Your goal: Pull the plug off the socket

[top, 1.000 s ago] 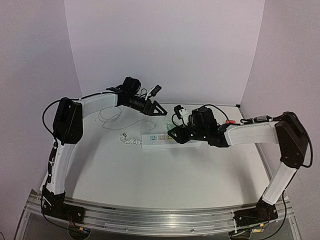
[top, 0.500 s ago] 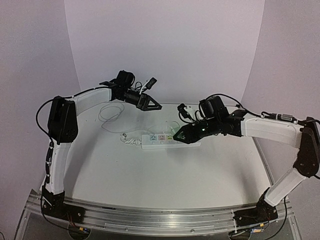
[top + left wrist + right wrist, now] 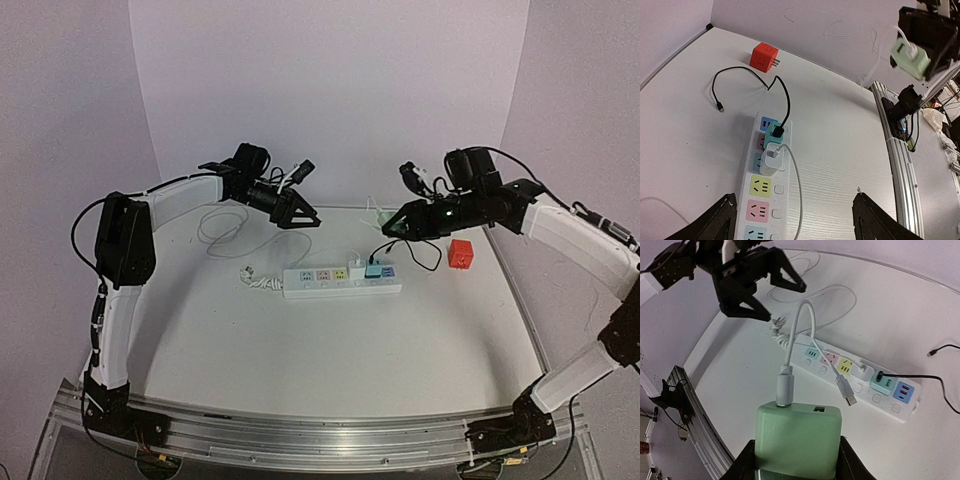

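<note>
The socket is a long white power strip (image 3: 340,281) with coloured outlet labels, lying mid-table; it also shows in the left wrist view (image 3: 763,199) and the right wrist view (image 3: 855,377). A white plug (image 3: 773,158) and a teal adapter (image 3: 774,133) with a black cable sit in it. My right gripper (image 3: 393,227) is shut on a pale green plug (image 3: 799,440) and holds it in the air above and behind the strip's right end. A short white USB cable (image 3: 795,335) dangles from the plug. My left gripper (image 3: 301,215) hovers open and empty behind the strip's left part.
A red cube adapter (image 3: 461,254) lies at the right rear, also seen by the left wrist (image 3: 763,56). A loose black cable (image 3: 745,80) trails toward it. The strip's white cord (image 3: 258,279) and thin white loops (image 3: 225,232) lie at the left rear.
</note>
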`<state>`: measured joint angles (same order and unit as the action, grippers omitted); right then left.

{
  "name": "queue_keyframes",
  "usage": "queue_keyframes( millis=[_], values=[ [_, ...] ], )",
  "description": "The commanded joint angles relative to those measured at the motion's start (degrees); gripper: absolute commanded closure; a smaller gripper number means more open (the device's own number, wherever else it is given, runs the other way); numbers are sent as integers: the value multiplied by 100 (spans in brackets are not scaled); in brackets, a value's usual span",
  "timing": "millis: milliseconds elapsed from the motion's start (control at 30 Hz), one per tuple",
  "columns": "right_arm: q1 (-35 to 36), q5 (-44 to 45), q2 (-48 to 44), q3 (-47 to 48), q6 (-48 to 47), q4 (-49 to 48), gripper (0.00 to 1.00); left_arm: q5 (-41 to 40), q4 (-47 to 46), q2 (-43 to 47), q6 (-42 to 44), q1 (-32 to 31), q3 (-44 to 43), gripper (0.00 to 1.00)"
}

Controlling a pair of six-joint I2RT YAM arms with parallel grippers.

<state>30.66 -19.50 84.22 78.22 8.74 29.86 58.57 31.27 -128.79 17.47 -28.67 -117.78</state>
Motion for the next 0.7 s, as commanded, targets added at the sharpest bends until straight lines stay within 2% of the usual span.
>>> queue_keyframes(
  millis=[0,100,300,500,667],
  values=[
    [-617,937,-484,296,196,718,100,117,215,481,356,27,-275,20],
    [-1263,1406,-425,291,197,1187,100,123,264,511,422,24,-261,17],
    [-2713,1345,374,288,171,1391,100,99,374,606,526,36,-177,15],
    [-3502,1456,1430,769,-273,1426,100,33,611,785,760,38,-22,14],
    [-3919,1543,1858,501,-421,1420,100,-22,776,945,978,46,128,12]
  ],
)
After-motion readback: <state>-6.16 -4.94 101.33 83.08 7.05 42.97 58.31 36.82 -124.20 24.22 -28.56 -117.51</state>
